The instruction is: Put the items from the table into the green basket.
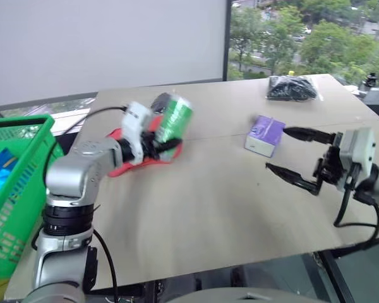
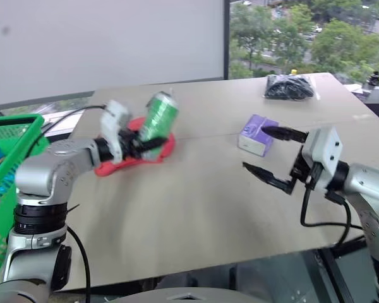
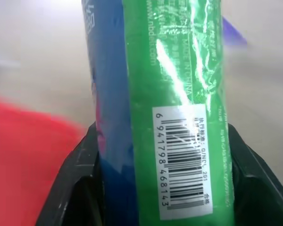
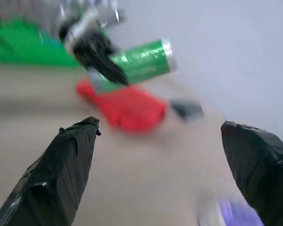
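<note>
Left claw has the green roll up off the table; right claw empty beside the tissue box.

I've got the green roll (image 1: 175, 118) clamped between the fingers of my left claw (image 1: 156, 146), held in the air above the red pouch (image 2: 134, 153), which lies flat on the table (image 1: 208, 208). In the left wrist view the roll (image 3: 179, 113) stands between the two black fingers (image 3: 78, 183), barcode label facing the camera. My right claw (image 2: 265, 153) is spread wide and holding nothing, hovering just beside the purple-white tissue box (image 2: 255, 134), one fingertip close to its near edge. A clear bag of black contents (image 1: 292, 88) sits at the far side of the table, well apart from both claws. The green basket (image 1: 16, 189) is off the table's left edge, with some blue thing (image 1: 0, 170) inside it.
</note>
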